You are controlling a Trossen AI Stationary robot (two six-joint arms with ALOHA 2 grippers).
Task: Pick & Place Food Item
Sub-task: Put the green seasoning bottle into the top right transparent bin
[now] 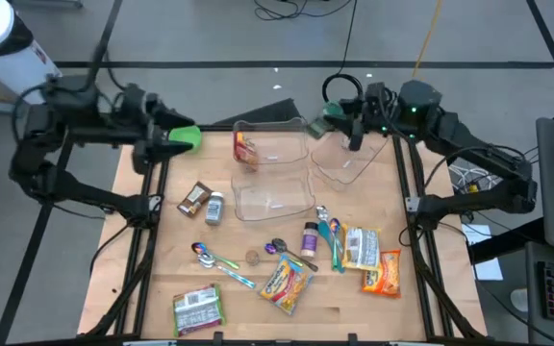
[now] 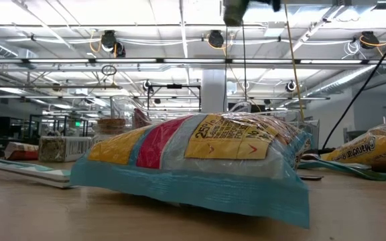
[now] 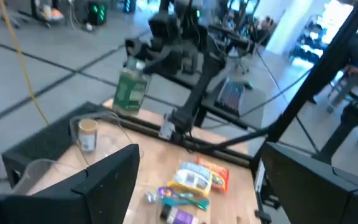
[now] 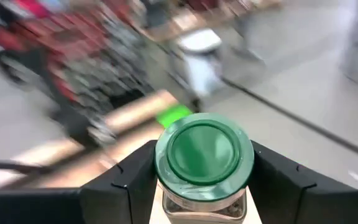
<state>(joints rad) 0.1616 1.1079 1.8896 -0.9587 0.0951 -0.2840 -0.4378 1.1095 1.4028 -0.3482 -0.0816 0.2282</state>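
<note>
Two arms are up at the far edge of the bench [image 1: 349,312] as I watch. The right gripper [image 1: 342,117] hangs over the far edge, right of the middle, and my right wrist camera shows its two fingers [image 4: 120,186] clamped on either side of a green-lidded jar [image 4: 204,155], gripping it just below the lid; the jar is upright and off the wood. The left gripper [image 1: 173,141] sits over the far left corner, and from its wrist camera I see its fingers [image 3: 107,180] spread wide with nothing between them. Just under and beside the right gripper is a clear tub [image 1: 349,161], and two more clear tubs sit left of it along the far middle: one [image 1: 275,142] has a red-and-yellow item [image 1: 246,149] in it, and I cannot tell what that item is; the other [image 1: 275,199] lies just nearer me. Toward the left edge are a brown packet [image 1: 195,197] and a small tin [image 1: 214,209], side by side. Along the near half I count a spoon [image 1: 214,258], a purple bottle [image 1: 310,234], teal utensils [image 1: 333,240], a pale packet [image 1: 361,247] touching an orange packet [image 1: 383,272], a bright snack bag [image 1: 287,281] and a green packet [image 1: 198,309] near the near left corner. That snack bag fills the middle of my low camera.
</note>
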